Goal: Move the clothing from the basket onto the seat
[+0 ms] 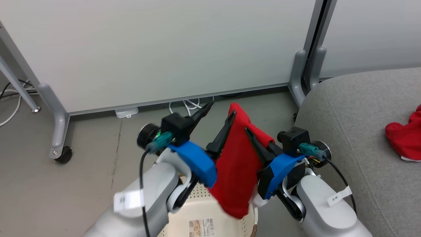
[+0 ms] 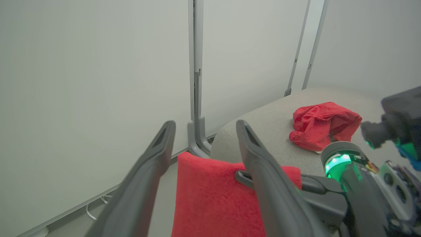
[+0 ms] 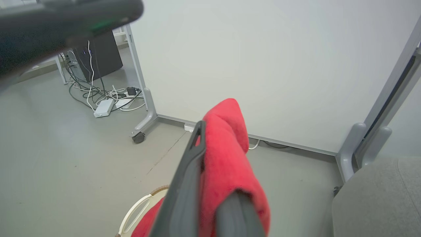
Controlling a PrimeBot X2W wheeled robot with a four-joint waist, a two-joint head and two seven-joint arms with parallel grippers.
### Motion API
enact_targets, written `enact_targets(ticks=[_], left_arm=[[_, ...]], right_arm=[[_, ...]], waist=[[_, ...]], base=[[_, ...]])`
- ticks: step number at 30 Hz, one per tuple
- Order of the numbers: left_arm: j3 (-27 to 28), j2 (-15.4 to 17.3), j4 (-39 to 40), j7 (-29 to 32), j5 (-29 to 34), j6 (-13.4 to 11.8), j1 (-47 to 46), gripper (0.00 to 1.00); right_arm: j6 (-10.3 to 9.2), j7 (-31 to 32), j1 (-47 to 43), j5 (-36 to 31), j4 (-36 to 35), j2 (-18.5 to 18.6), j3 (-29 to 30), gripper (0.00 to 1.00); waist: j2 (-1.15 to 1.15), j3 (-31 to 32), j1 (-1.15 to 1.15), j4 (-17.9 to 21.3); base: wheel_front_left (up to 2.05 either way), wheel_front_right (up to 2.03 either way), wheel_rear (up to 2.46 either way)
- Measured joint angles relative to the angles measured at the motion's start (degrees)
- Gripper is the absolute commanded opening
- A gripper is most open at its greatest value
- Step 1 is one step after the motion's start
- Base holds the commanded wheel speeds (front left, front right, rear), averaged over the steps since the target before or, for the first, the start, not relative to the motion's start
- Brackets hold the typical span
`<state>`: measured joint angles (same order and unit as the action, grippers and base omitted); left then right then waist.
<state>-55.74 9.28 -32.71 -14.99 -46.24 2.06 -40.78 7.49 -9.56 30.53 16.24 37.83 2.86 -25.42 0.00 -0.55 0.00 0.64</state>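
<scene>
Pale forearms (image 1: 148, 194) are rising from the bottom of the head view. The right gripper (image 1: 251, 131) is pinching the upper edge of a red garment (image 1: 235, 164), with its fingers shut on the cloth. That garment is hanging free, its lower end dangling over the opening of the basket (image 1: 200, 205). The left gripper (image 1: 222, 109) is standing wide open and holding nothing. One of its fingers is lying close along the cloth's edge, and I cannot tell whether it is touching. Another red garment (image 1: 406, 136) is lying on the seat (image 1: 355, 115), off to the robot's right. The carrying step seems to be in hand. Next, the right arm will likely be needing to swing rightward, lift the cloth clear of the seat's rounded edge, and open over the cushion.
</scene>
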Motion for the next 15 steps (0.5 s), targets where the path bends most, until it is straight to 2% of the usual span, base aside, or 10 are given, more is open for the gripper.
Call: enact_targets(ticks=[6, 15], left_arm=[[8.66, 3.24, 7.17, 0.00, 9.73, 0.53, 10.65, 1.00], [19.67, 3.80, 13.78, 0.00, 18.93, 1.87, 22.93, 1.00]], right_arm=[[0.00, 0.63, -0.90, -1.11, -2.18, 0.01, 1.99, 0.00], [0.00, 1.71, -3.83, -2.63, -5.41, 0.01, 5.27, 0.00]], waist=[[0.00, -0.68, 0.00, -0.72], [0.00, -1.62, 0.00, -1.78]], base=[[0.00, 0.00, 0.00], [0.00, 0.00, 0.00]])
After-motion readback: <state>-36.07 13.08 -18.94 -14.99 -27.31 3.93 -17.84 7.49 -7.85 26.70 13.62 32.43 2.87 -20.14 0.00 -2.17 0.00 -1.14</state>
